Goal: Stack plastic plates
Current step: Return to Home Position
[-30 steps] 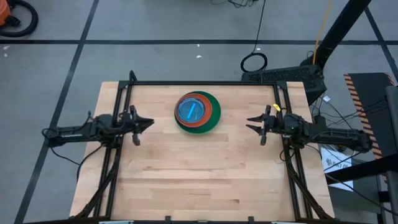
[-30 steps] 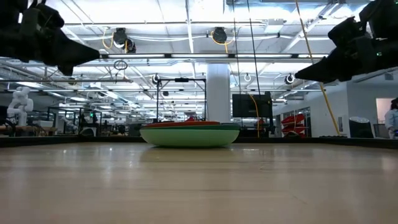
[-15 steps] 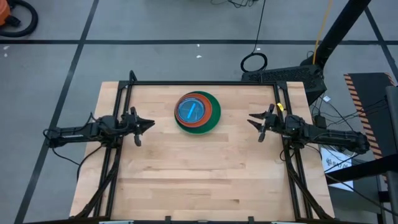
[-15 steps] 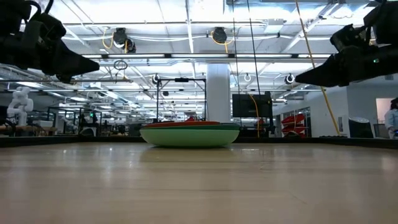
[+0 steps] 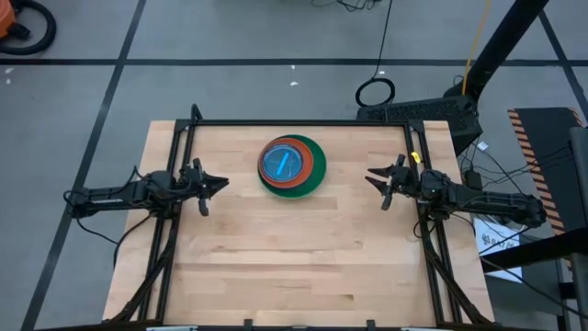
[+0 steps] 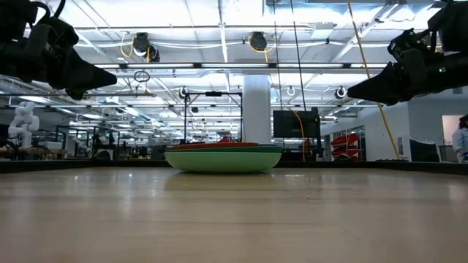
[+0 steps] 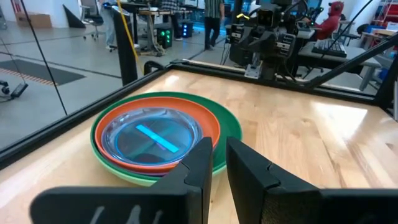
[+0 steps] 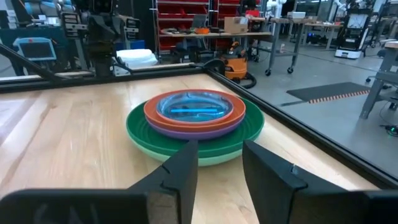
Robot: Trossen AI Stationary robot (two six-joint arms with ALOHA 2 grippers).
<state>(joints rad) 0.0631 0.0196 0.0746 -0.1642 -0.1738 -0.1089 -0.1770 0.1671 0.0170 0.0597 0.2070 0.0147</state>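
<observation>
Blue, translucent and shiny, the smallest plate (image 5: 281, 163) sits on top of the stack of plastic plates (image 5: 292, 166), which rests on the wooden table (image 5: 276, 267) at the far middle, between my 2 arms. Under the blue one I see a red-orange plate (image 5: 317, 159). In the right wrist view a purple plate (image 8: 208, 130) shows below it as a thin band. The widest rim I can make out is the dark green plate (image 5: 308, 188), with a light green plate (image 8: 205, 153) showing beneath it as the pale underside. Other plates in the pile are hidden from me. From table height the stack (image 6: 223, 157) sits flat and level.

My left gripper (image 5: 219, 183) hangs at the table's left side, well apart from the stack and pointing toward it. Its own camera shows the 2 fingers only a narrow slit apart (image 7: 219, 143), with nothing between them.

My right gripper (image 5: 371, 176) hangs at the right side, also well apart from the plates and aimed at them. Its fingers stand wider apart than the left ones (image 8: 217, 148), and they have hold of nothing.

In the low view both grippers are clear above the tabletop, 1 at each upper corner.
</observation>
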